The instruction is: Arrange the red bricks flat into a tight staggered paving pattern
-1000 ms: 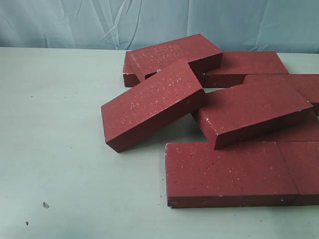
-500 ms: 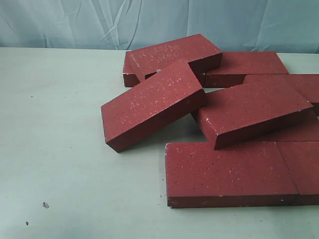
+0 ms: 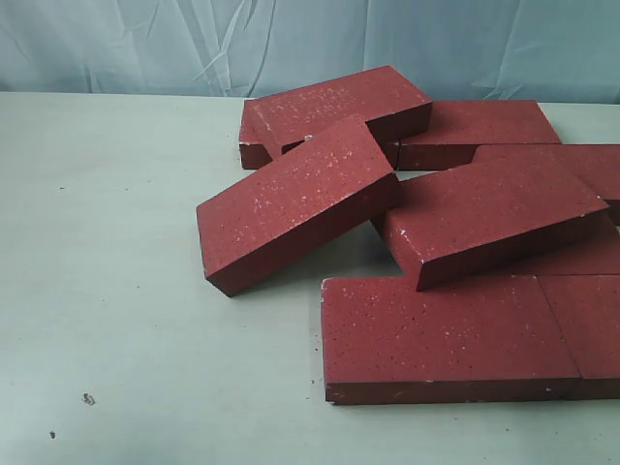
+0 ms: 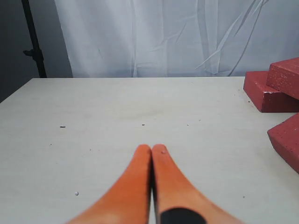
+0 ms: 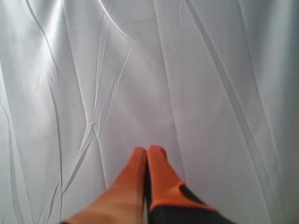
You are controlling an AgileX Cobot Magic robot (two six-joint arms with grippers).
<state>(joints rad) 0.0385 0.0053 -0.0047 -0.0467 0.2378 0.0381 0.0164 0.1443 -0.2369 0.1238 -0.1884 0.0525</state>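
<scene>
Nothing has shifted over the last second: the pale matte table (image 3: 116,291) bears the same loose heap of dark red, white-speckled, gritty rectangular paver bricks (image 3: 295,203), several tilted on others, so paving looks unstarted; they lie ahead of and beside the orange-fingered left gripper (image 4: 152,148), well apart, its tips pressed together, empty; the right gripper (image 5: 147,150), likewise closed, faces creased white cloth (image 5: 187,70), probably raised.

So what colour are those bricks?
The bricks are dark red with fine white speckles; the exterior view shows it best.

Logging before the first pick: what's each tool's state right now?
Left tool: closed, holding nothing.
Right tool: closed, holding nothing.
</scene>
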